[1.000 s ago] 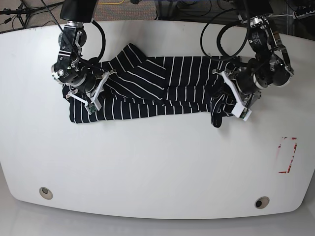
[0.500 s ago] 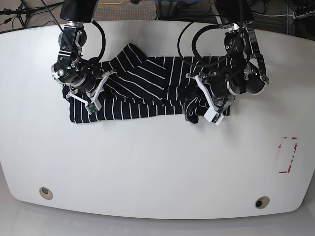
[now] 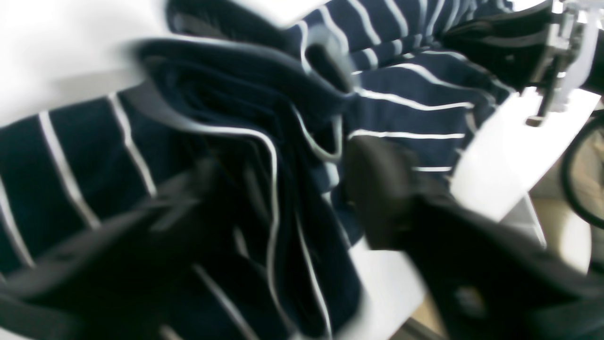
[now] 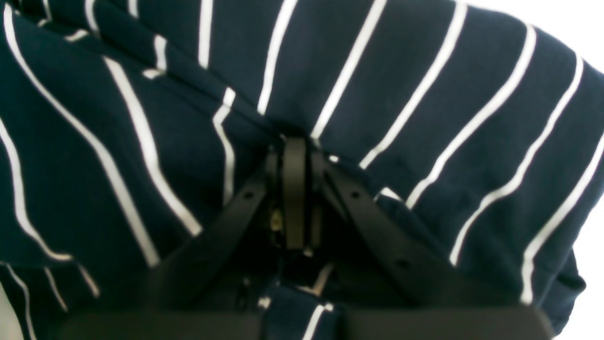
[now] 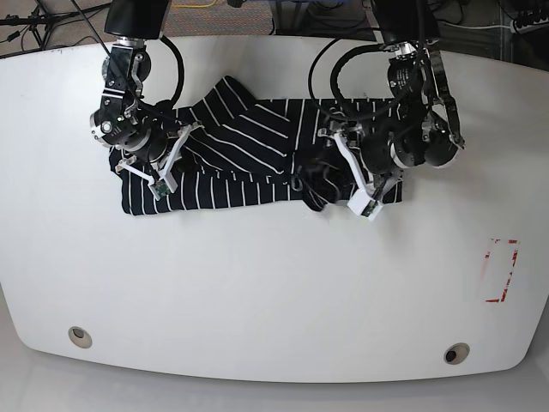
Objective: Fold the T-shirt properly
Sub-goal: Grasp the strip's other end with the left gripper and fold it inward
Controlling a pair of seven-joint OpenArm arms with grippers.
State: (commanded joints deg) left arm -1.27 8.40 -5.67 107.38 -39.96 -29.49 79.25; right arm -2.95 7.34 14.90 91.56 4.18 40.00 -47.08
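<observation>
While our left gripper (image 5: 330, 184) is open around a bunched fold of the T-shirt (image 5: 249, 154), the garment lies on the table's (image 5: 274, 292) far side. Our right gripper (image 4: 295, 189) is pressed together on the shirt's left edge.

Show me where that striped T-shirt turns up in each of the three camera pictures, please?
Base view: the T-shirt lies across the upper middle of the white table, between the two arms.
Left wrist view: it fills the left and middle, bunched into folds.
Right wrist view: it fills nearly the whole picture.
Shared landmark: its thin white stripes on dark cloth, seen in all three.
</observation>
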